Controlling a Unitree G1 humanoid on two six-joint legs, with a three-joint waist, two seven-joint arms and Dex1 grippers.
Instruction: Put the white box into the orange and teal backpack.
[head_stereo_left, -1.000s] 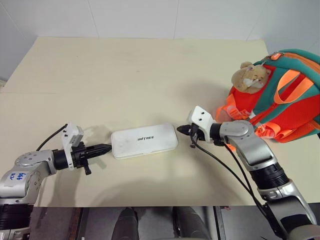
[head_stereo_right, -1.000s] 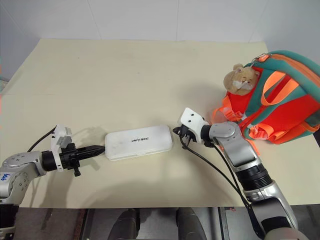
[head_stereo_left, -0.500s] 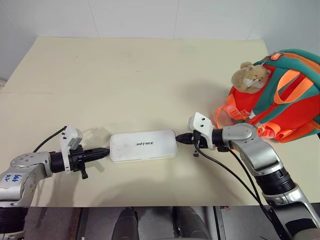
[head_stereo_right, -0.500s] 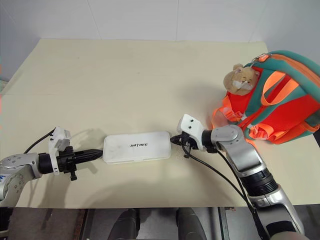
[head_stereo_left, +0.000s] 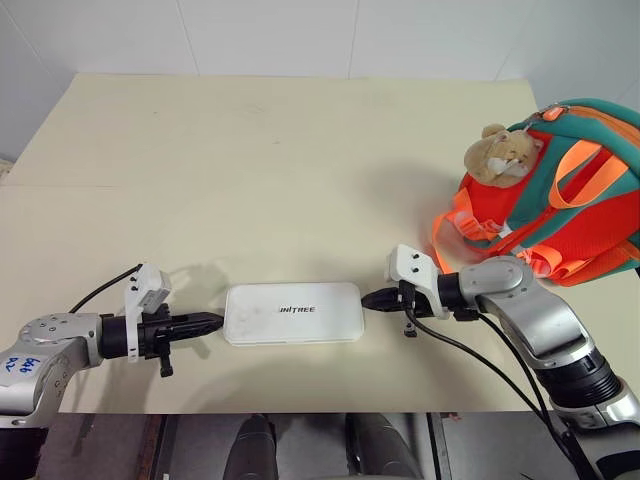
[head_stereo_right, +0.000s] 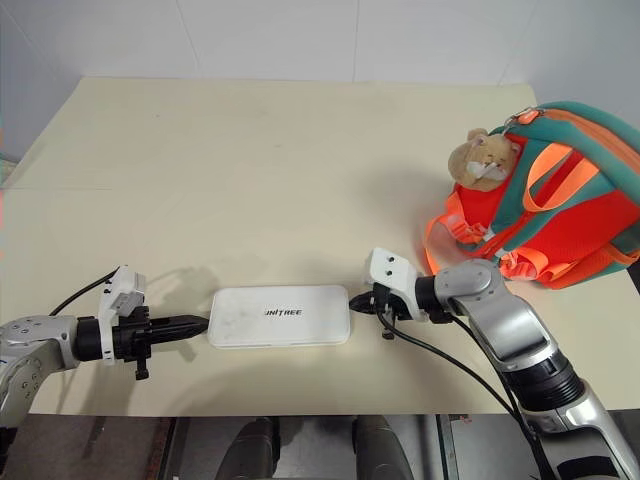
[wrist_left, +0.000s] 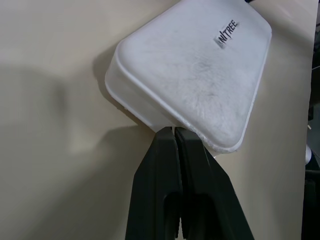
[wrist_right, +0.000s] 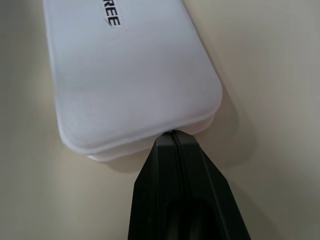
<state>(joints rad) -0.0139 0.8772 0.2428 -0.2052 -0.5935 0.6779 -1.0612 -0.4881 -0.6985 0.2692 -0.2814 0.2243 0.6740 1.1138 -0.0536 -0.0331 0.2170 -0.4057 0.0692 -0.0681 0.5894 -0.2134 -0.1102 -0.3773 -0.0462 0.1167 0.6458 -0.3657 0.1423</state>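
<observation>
Head stereo pair looking down over table (head_stereo_left: 300, 150), wrist views close on white box (wrist_left: 200, 75) ends

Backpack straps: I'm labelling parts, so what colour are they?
Bright orange straps on the red-orange and teal backpack, clearest in the left eye view.

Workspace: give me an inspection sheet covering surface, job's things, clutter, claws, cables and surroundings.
Surface: cream table, bare apart from the job's things.
Job's things: white box lies flat near the front edge, lettering up; orange and teal backpack sits at the robot's right, plush bear on it, box not yet inside.
Clutter: nothing seen.
Claws: left claw shut, tip at the box's left end; right claw shut, tip at the box's right end.
Cables: black cable runs along the right arm; another loops at the left wrist.
Surroundings: white tiled wall behind the table.
</observation>
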